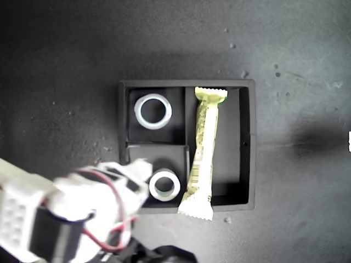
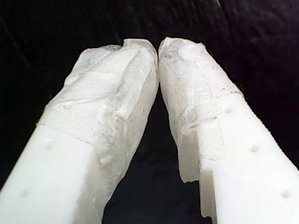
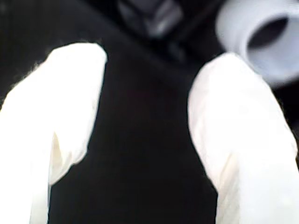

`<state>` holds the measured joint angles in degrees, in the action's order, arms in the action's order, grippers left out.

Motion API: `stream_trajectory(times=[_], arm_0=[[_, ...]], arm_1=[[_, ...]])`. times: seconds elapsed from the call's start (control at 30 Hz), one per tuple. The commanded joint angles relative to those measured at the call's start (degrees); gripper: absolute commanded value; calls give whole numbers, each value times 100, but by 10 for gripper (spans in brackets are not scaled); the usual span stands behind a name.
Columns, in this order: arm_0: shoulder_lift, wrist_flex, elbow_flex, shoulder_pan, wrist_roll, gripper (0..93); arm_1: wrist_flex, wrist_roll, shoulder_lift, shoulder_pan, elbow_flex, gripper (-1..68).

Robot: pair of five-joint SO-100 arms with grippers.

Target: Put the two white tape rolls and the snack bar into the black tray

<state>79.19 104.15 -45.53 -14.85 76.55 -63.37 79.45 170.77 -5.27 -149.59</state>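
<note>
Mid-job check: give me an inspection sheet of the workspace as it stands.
Surface: dark matte table.
Job's things: larger tape roll and smaller tape roll each in a small compartment of the black tray; snack bar in the long one, one end overhanging the wall.
Clutter: pale specks.
Tools: first tool shut, empty; second tool open, beside the smaller tape roll.
Cables: red wire on the arm.
Surroundings: nothing seen.

A dark speckled tabletop (image 1: 296,66); the black tray (image 1: 248,143) lies directly on it.
</note>
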Motion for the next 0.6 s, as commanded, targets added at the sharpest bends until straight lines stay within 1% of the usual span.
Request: stream_trajectory(times=[0.0,0.07,0.23,0.33,0.4,0.43,0.57], arm_0=[[2505,44,-1978,79,18,113],[3524,-255,-3366,105,176,75],[5581,-1573,-6627,185,281,1],[6592,-2065,-8253,316,396,0],[7277,-2417,-9229,431,457,0],[7638,-2540,-9650,475,492,0],[9431,-2848,-11320,598,642,0]], arm_1=[[519,-97,202,-18,-571,-2],[791,-176,202,-18,-1020,-2],[861,-598,343,193,-1758,-2],[967,-747,1063,299,-2408,-2],[791,-791,1898,404,-2883,-2],[545,-791,2092,448,-2936,-3],[-9,-589,2127,606,-2936,-3]])
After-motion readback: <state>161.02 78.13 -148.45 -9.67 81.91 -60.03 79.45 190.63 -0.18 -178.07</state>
